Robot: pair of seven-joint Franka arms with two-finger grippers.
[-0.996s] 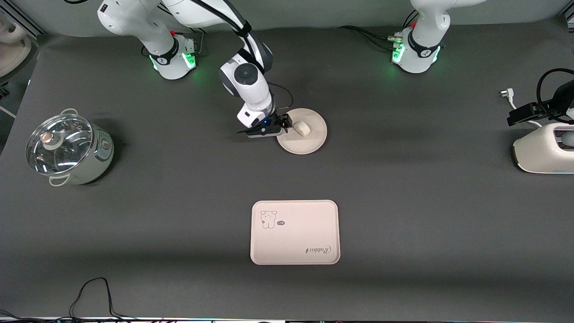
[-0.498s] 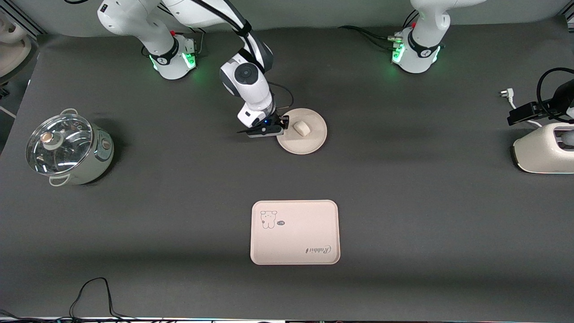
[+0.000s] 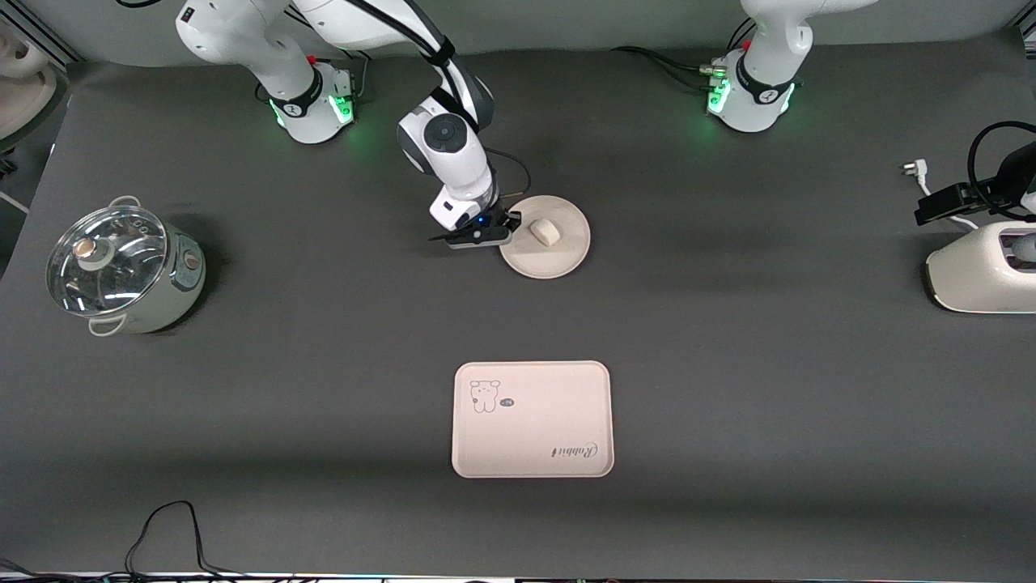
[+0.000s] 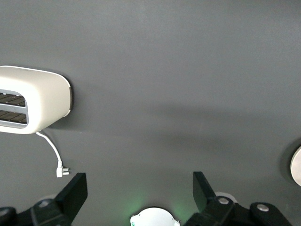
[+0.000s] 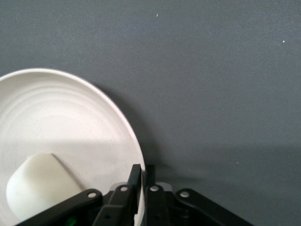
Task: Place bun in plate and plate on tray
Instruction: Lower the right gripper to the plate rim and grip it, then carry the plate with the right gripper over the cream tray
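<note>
The round cream plate (image 3: 558, 251) lies on the dark table, with the small white bun (image 3: 544, 232) resting in it. My right gripper (image 3: 511, 222) is at the plate's edge toward the right arm's end, shut on the rim. In the right wrist view the plate (image 5: 61, 122) fills one side, the bun (image 5: 37, 188) lies in it, and the right gripper (image 5: 142, 181) pinches the rim between its two fingers. The cream-pink tray (image 3: 532, 419) with its animal drawing lies nearer the front camera. My left gripper (image 4: 138, 190) is open over bare table and is at the edge of the front view.
A cream-white pot with a glass lid (image 3: 121, 267) stands toward the right arm's end. A white toaster (image 3: 983, 275) with a cord and plug stands toward the left arm's end; it also shows in the left wrist view (image 4: 33, 101).
The right gripper has closed on the plate's rim. The plate, bun and tray have not moved.
</note>
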